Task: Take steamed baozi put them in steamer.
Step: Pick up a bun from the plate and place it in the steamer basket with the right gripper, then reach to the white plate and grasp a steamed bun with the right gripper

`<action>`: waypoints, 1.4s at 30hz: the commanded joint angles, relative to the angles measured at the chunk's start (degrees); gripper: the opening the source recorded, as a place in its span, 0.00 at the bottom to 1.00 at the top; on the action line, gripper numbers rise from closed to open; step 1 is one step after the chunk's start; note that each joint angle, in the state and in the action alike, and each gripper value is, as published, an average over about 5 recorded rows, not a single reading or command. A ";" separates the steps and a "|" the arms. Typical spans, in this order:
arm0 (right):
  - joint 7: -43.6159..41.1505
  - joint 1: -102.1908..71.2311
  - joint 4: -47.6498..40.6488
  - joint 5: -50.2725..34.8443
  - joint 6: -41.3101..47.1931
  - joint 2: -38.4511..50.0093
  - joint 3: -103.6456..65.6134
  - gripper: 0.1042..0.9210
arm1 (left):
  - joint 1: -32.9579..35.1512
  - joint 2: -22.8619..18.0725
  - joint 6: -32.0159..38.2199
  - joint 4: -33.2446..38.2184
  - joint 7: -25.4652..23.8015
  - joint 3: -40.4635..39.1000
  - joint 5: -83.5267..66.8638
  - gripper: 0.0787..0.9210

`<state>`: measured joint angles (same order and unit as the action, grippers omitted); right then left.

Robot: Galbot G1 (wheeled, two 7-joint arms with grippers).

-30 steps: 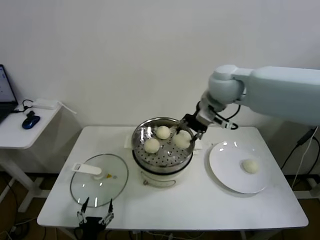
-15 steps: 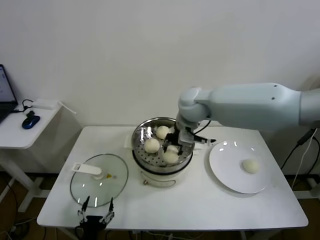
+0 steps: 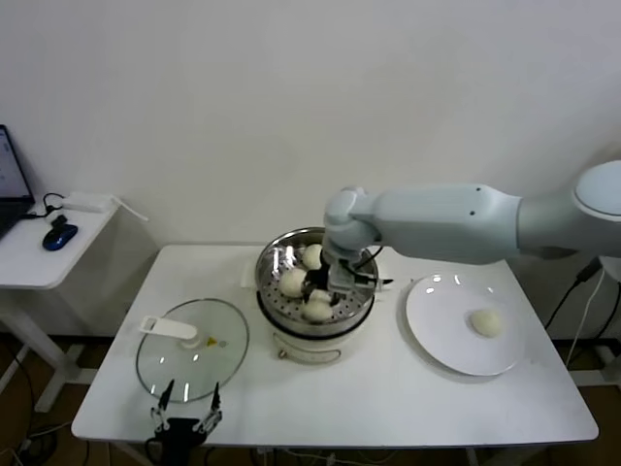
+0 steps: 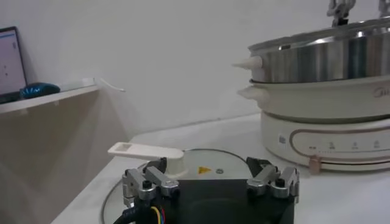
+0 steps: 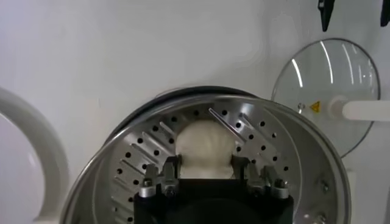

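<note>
At lower left, my left gripper (image 3: 184, 419) hangs open just below the glass lid (image 3: 192, 348). At centre, my right gripper (image 3: 320, 295) grips a steamed baozi (image 5: 204, 148) inside the steamer (image 3: 277, 264), beside two others. At right, one baozi (image 3: 486, 322) sits on the white plate (image 3: 441, 316).

right end effector (image 3: 325, 288) inside steamer (image 3: 277, 262), mostly masked by own wrist in head view; its fingertips visible against steamed baozi (image 5: 205, 148) in right wrist view. steamer rim cut by frame edge there. left end effector (image 3: 184, 409) partly cropped at head view's lower edge. laptop (image 3: 8, 184) cut off at left edge. steamer's inside unseen from left wrist view.
</note>
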<state>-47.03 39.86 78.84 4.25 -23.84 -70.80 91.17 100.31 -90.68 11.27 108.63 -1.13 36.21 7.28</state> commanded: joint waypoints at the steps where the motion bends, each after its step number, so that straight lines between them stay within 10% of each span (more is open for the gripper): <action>1: 1.97 -2.43 -3.05 0.39 -0.83 -1.11 -0.52 0.60 | 0.07 -0.13 -0.09 0.05 0.01 -0.06 0.03 0.88; 11: -2.58 12.60 -1.34 -16.27 -2.60 5.68 9.31 0.87 | 0.37 -0.31 -0.43 0.71 -0.02 0.10 0.04 0.88; 19: -15.95 23.44 -5.83 -30.85 10.07 13.86 21.55 0.88 | 0.31 -0.14 -0.35 0.02 -0.02 0.11 0.08 0.88; 28: -15.14 13.69 -5.94 -26.61 28.12 27.05 19.24 0.88 | -0.02 0.01 -0.39 -0.46 -0.08 0.03 0.15 0.88; 42: -13.39 -14.97 -22.03 -11.35 27.09 34.04 -6.88 0.88 | -0.23 0.12 -0.44 -1.80 0.01 -0.16 0.70 0.88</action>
<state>-59.97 41.86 66.82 -13.85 -0.43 -42.57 98.98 100.09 -90.62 10.95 107.12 -1.12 36.14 7.79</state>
